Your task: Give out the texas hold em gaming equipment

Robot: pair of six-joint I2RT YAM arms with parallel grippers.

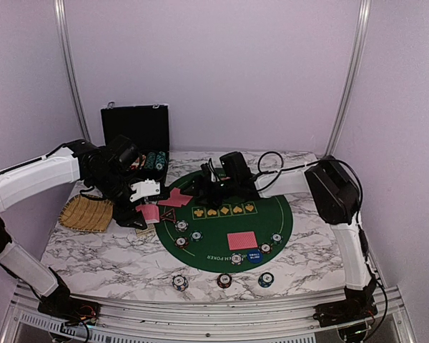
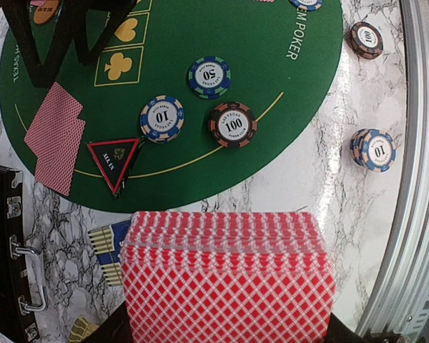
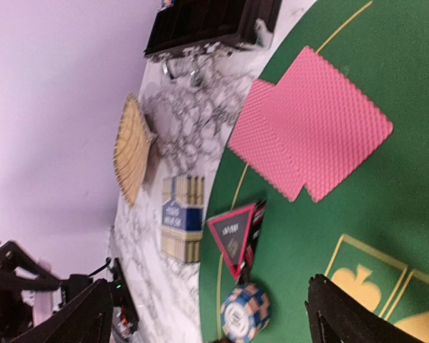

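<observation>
My left gripper point(image 2: 227, 332) is shut on a deck of red-backed playing cards point(image 2: 225, 275), held above the marble just off the green mat's left edge point(image 1: 149, 209). Two cards point(image 3: 311, 121) lie overlapped on the mat, with the dark red-edged triangle point(image 3: 234, 232) and a blue striped chip point(image 3: 245, 309) beside them. My right gripper point(image 3: 214, 318) hangs open over that spot point(image 1: 200, 191) with nothing between its fingers. Three chips point(image 2: 209, 76) sit on the mat near the triangle point(image 2: 114, 163). Another card pair point(image 1: 242, 240) and the blue small blind disc point(image 1: 254, 256) lie at the mat's near side.
A woven straw tray point(image 1: 86, 212) sits at the left and an open black case point(image 1: 136, 139) behind it. A blue and cream card box point(image 2: 107, 250) lies on the marble by the mat. Three chip piles point(image 1: 224, 280) stand along the front edge.
</observation>
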